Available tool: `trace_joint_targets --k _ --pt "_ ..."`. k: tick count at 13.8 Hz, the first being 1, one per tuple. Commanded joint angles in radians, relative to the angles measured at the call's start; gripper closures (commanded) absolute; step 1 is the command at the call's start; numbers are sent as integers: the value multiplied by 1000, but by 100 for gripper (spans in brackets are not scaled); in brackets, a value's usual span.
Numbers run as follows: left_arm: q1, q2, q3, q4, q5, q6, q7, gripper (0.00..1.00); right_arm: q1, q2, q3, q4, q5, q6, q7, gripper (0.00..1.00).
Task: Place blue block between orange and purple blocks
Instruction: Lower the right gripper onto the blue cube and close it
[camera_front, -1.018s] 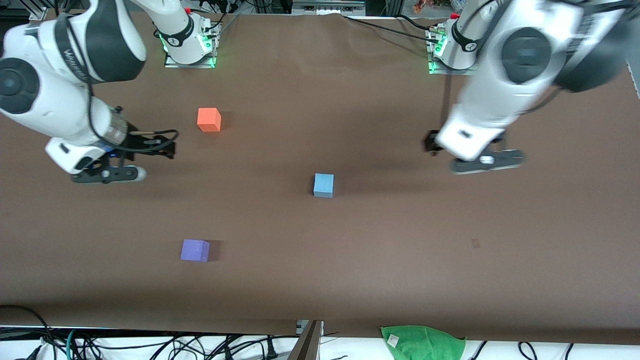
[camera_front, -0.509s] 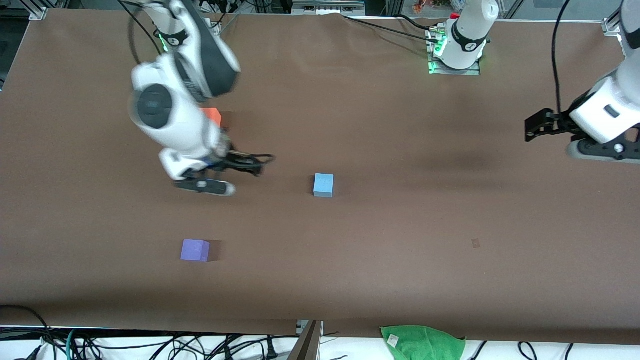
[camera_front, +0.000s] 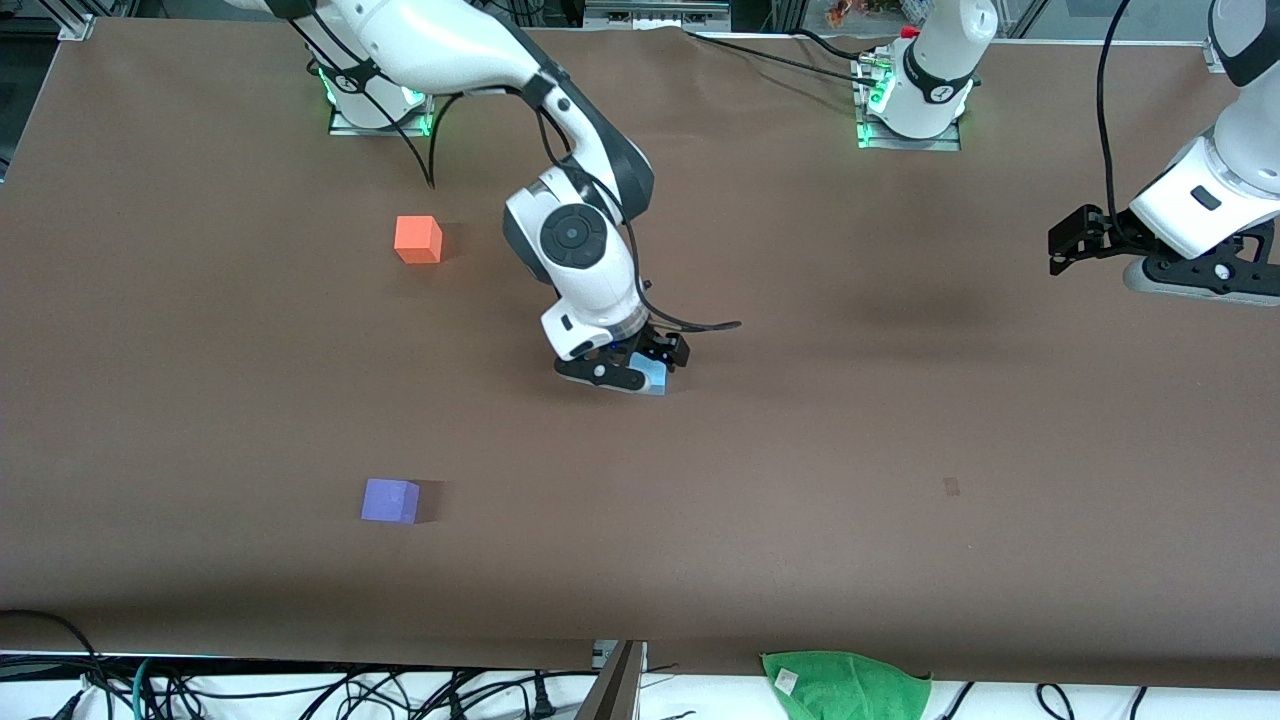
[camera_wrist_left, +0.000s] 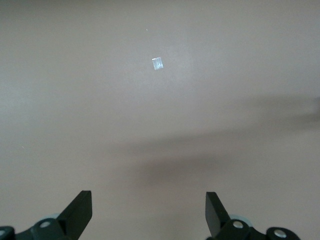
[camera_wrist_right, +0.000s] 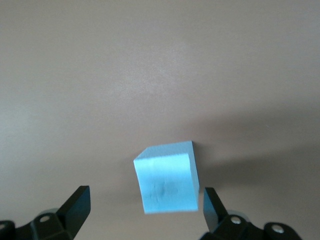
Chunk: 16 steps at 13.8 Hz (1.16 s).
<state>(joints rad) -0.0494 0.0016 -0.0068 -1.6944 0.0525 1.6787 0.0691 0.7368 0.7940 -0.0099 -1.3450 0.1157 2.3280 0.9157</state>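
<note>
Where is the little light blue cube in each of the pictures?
Front view: the small light sky-blue matte cube sits mid-table, mostly hidden under the right gripper.
Right wrist view: the cube lies on the table between the open fingers.
Left wrist view: not in it; only bare brown table under the waiting left gripper.
Shared landmark: the right gripper, around the cube in both views.
</note>
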Motion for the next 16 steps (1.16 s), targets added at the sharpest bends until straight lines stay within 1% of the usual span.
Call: trace_joint_targets --k 1,4,6,7,8,9,10,11,12,14,16 --pt "-12 60 14 93 -7 -30 -22 0 18 59 -13 43 -62 22 12 0" --pt "-15 60 13 93 -7 -31 -32 0 42 96 -15 50 -88 45 15 0" --pt "-21 60 10 94 -7 -33 -67 0 78 126 -36 50 -122 65 63 0" --pt "-24 57 5 91 -7 -34 -69 0 79 131 -36 50 -136 67 68 2" --pt "-26 58 -11 96 -7 -43 -69 0 79 129 -36 49 -139 65 57 20" --pt "-26 57 -13 96 -7 -48 -69 0 73 123 -36 49 -137 59 52 42" --pt "-26 57 -13 95 -7 -48 -68 0 67 117 -38 49 -136 56 46 59" --pt "-24 57 -13 96 -7 -48 -65 0 58 110 -36 49 -130 53 45 81" --pt "-23 57 -13 95 -7 -50 -68 0 33 102 -36 49 -128 41 35 100" --pt "-24 57 -15 96 -7 -66 -69 0 -23 80 -33 38 -122 8 -56 100" --pt "-23 57 -13 95 -7 -67 -69 0 -98 27 -35 29 -101 -99 -177 100"
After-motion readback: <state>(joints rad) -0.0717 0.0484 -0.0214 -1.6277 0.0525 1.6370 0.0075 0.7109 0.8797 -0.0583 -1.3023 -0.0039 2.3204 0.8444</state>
